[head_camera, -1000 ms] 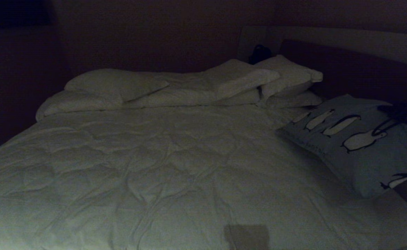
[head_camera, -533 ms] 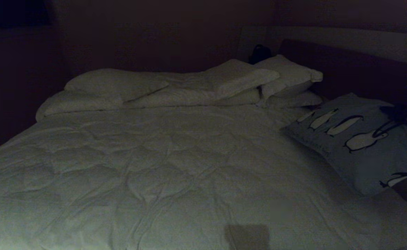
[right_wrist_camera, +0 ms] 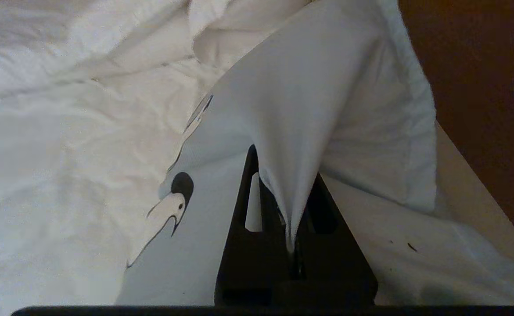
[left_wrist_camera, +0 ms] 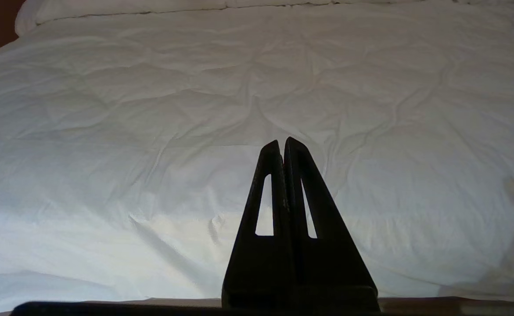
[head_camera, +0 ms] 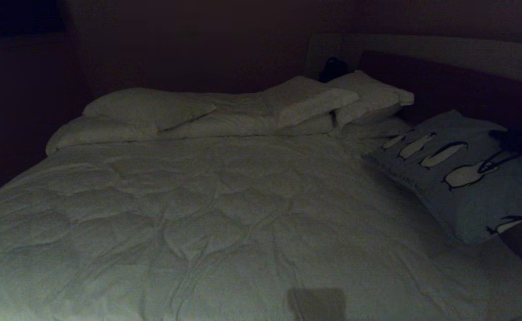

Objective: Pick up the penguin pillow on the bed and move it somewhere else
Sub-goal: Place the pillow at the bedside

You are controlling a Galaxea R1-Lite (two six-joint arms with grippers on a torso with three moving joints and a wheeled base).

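My right gripper (right_wrist_camera: 289,206) is clamped on a pinch of the penguin pillow's (head_camera: 461,178) pale cover, and over the last second that pinch has started to pay off. In the head view the pillow's far corner now sits higher against the dark headboard (head_camera: 457,89) than it did a moment ago, and the row of penguins has tipped up with it, while the white pillows (head_camera: 225,111) and the duvet (head_camera: 207,214) hold their places. So it is the pillow that moved, not the camera. I judge that the grasp has held and the lift has begun, though most of the pillow still rests on the bed (head_camera: 109,249).

The pillow lies at the right side of the bed, just beside the stacked white pillows near the headboard. In my right wrist view the fabric (right_wrist_camera: 300,109) is drawn into a taut tent running from the pillow's body down to a narrow fold caught between my fingers (right_wrist_camera: 248,193), with 1 printed penguin head (right_wrist_camera: 175,197) just beside them. My grip is on the cover only, near an edge, not around the stuffing, so the cloth could slip if I pull sharply.

My left gripper (left_wrist_camera: 283,145) hangs over the bare duvet with its fingers pressed together on nothing, well apart from the pillow.
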